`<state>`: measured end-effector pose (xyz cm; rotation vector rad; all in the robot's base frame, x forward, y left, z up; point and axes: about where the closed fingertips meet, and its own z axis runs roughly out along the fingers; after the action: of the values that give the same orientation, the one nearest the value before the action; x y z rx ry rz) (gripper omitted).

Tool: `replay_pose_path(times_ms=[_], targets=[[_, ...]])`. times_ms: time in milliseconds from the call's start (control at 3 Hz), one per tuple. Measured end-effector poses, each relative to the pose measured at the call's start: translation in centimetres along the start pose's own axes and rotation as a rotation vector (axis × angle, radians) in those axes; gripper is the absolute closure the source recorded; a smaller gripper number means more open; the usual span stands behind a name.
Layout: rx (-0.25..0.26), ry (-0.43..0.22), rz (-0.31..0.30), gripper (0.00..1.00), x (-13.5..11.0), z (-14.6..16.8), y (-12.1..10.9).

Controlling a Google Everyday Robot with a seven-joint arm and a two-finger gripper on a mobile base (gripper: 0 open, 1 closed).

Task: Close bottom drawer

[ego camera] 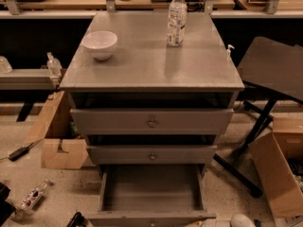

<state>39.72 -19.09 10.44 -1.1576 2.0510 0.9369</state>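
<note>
We see the bottom drawer (150,191) pulled wide open, bowl (100,44) and bottle (176,18) up on the bench (151,67), claw tip just in our view, cannot tell its grip.

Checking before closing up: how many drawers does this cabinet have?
3: top drawer, middle drawer below it, bottom drawer pulled out lowest. The claw is just in view at the bottom edge.

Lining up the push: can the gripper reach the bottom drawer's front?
Probably, unconfirmed: the bottom drawer stands pulled out, its front at the lower edge with nothing seen blocking it, and the gripper's tip is just in view beside it.
</note>
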Motion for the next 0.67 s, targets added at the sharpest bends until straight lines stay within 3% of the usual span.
replay_pose_path(times_ms=[333, 667], targets=[[0.000, 0.000, 0.000, 1.00, 0.1, -0.1, 0.1], [0.015, -0.005, -0.044, 1.00, -2.5, 0.0, -2.3]])
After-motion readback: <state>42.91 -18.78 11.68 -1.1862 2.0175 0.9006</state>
